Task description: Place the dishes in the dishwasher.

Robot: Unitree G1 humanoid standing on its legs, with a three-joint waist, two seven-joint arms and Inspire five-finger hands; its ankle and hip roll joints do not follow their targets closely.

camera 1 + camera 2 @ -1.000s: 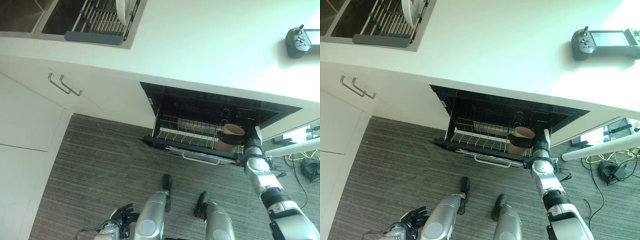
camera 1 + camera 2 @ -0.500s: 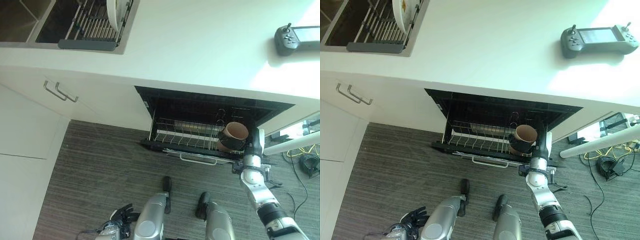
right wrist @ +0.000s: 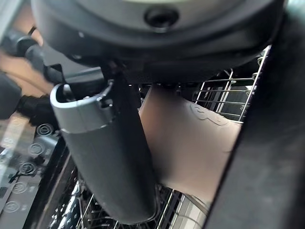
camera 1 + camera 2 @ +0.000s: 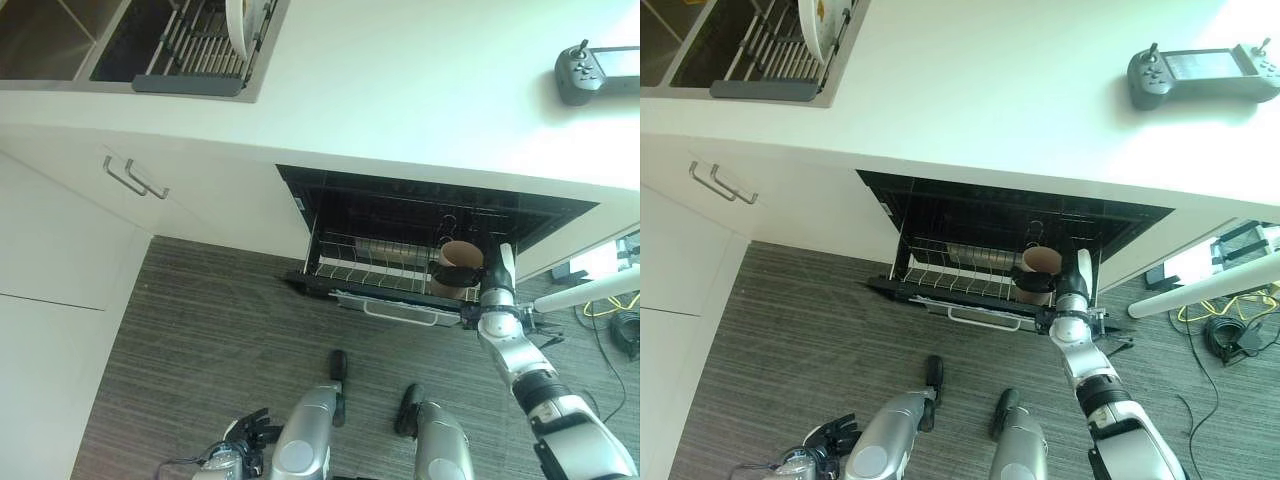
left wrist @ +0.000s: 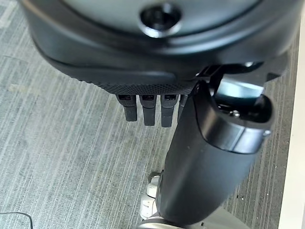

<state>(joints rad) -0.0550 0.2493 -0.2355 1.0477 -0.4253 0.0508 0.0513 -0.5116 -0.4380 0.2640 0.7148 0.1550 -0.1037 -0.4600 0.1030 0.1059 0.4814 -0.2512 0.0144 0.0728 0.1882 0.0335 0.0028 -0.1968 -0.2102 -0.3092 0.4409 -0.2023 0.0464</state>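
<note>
A brown cup (image 4: 461,254) (image 3: 190,143) hangs over the right end of the pulled-out dishwasher rack (image 4: 370,270), mouth up. My right hand (image 4: 457,273) is shut on it, dark fingers wrapped round its middle and thumb (image 3: 105,157) alongside. Wire tines of the rack (image 3: 224,95) show just past the cup. The rack's left and middle rows look bare. A white plate (image 4: 240,18) stands on edge in the drying rack inside the sink. My left hand (image 4: 245,432) hangs low by the floor with its fingers (image 5: 143,107) relaxed and holding nothing.
The dishwasher opening (image 4: 1010,215) sits under the white counter (image 4: 400,90). A dark handheld controller (image 4: 598,72) lies on the counter at the far right. Cabinet handles (image 4: 135,178) stick out to the left. A white pole (image 4: 590,293) slants just right of my right arm.
The camera has shifted a little. The cup, tilted toward me half a second ago, now sits more upright in my right hand at the rack's right end.
</note>
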